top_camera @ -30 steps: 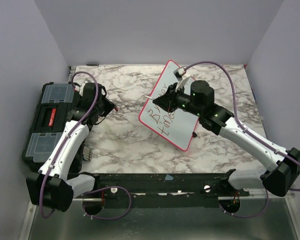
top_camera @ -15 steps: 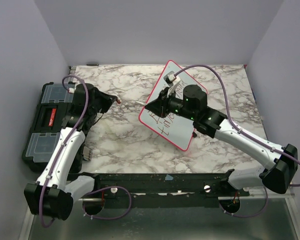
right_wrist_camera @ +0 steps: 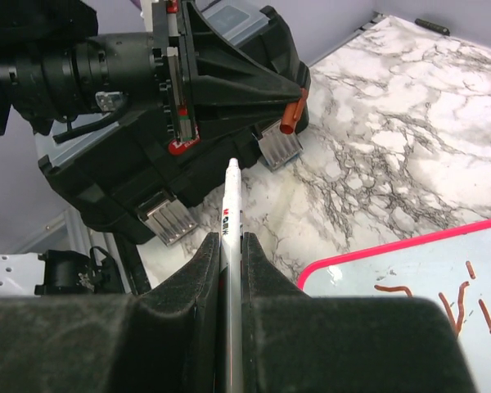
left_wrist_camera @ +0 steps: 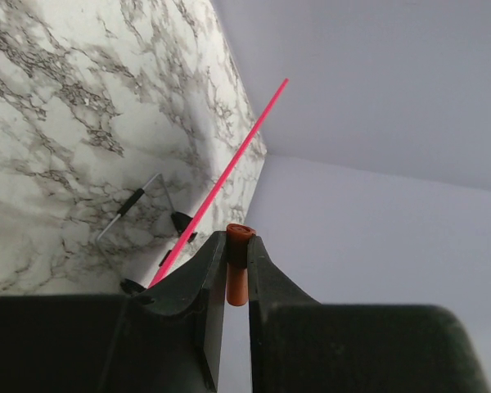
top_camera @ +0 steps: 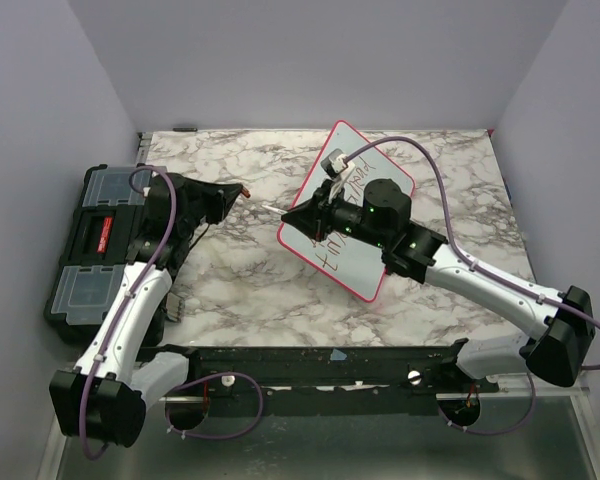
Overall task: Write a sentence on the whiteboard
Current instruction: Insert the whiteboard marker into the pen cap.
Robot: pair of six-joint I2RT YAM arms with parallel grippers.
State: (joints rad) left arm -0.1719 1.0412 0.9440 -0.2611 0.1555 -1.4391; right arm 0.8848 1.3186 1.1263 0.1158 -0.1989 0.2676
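Right gripper [top_camera: 292, 214] is clamping the marker [right_wrist_camera: 230, 205] with its tip past the whiteboard [top_camera: 358, 268], which is lying on the marble table [top_camera: 240, 275] already bearing the sentence [top_camera: 332, 252], while the left gripper [top_camera: 227, 192] is pinching the orange cap [left_wrist_camera: 238, 274] nearby, so only capping seems left

Marble table [top_camera: 230, 275] carries whiteboard [top_camera: 360, 268]; toolbox [top_camera: 85, 250] perhaps alongside.

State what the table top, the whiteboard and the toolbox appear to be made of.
Table top: smooth and white with grey veins. It could be marble-patterned laminate or real stone; the pictures do not settle which.
Whiteboard: glossy pale writing surface in a thin red frame, probably plastic.
Toolbox: apparently black moulded plastic with translucent lid compartments.
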